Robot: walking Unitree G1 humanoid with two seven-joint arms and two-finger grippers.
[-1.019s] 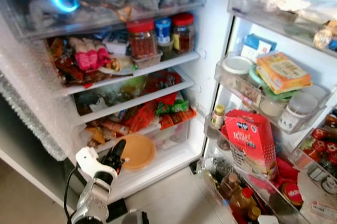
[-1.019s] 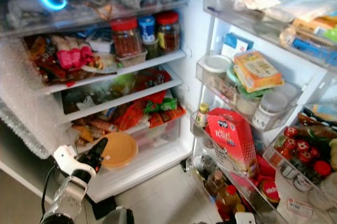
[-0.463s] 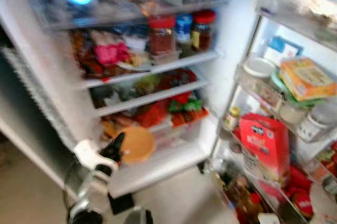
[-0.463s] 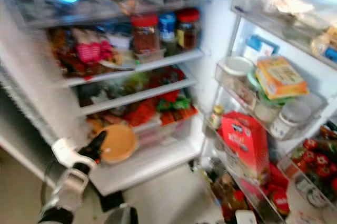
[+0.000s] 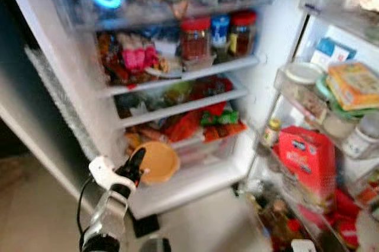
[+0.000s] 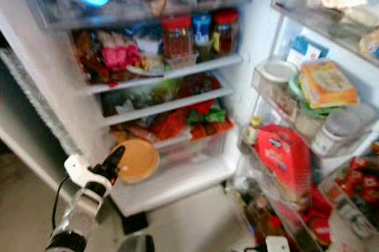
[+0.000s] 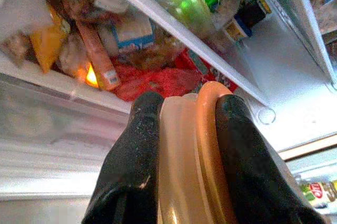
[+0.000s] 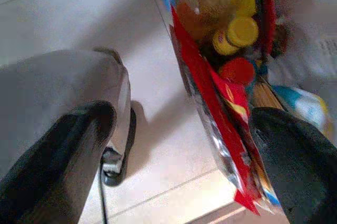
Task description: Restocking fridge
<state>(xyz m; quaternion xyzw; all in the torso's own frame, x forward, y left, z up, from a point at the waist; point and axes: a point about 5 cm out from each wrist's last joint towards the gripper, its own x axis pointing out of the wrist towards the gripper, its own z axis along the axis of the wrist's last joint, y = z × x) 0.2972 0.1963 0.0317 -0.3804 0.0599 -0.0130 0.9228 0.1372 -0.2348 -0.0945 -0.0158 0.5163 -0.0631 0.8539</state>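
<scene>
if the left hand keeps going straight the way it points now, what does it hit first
The left hand, shut on the orange container, points into the fridge's lowest level. The container would probably meet the clear drawer first, under the shelf of red packets. Depth is unclear, so the white ledge below could come first.

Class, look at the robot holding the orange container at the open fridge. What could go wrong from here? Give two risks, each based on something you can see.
1. The left gripper pinches the orange container only at its rim, so it might slip and fall to the floor.
2. The shelf above the container is crammed with packets, so pushing the container in could knock some out.
</scene>
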